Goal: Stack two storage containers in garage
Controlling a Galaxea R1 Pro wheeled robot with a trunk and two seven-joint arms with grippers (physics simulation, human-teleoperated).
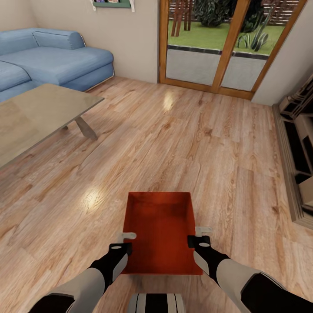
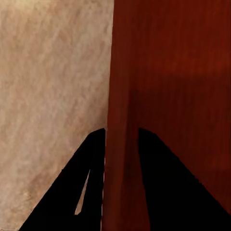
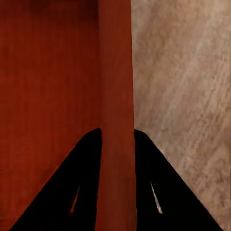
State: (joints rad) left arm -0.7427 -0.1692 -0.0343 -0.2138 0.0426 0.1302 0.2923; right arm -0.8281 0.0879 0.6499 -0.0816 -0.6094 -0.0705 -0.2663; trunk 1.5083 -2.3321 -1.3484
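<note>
Between my 2 grippers hangs 1 container [image 1: 161,232], long axis pointing away; left gripper [image 1: 123,242] and right gripper [image 1: 199,235] each pinch a side wall.

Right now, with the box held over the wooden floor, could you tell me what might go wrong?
1. Each pincer, left and right, pinches only a thin side wall of the orange box; it could slip or tilt.
2. The coffee table stands near on the left; turning may clip it.
</note>
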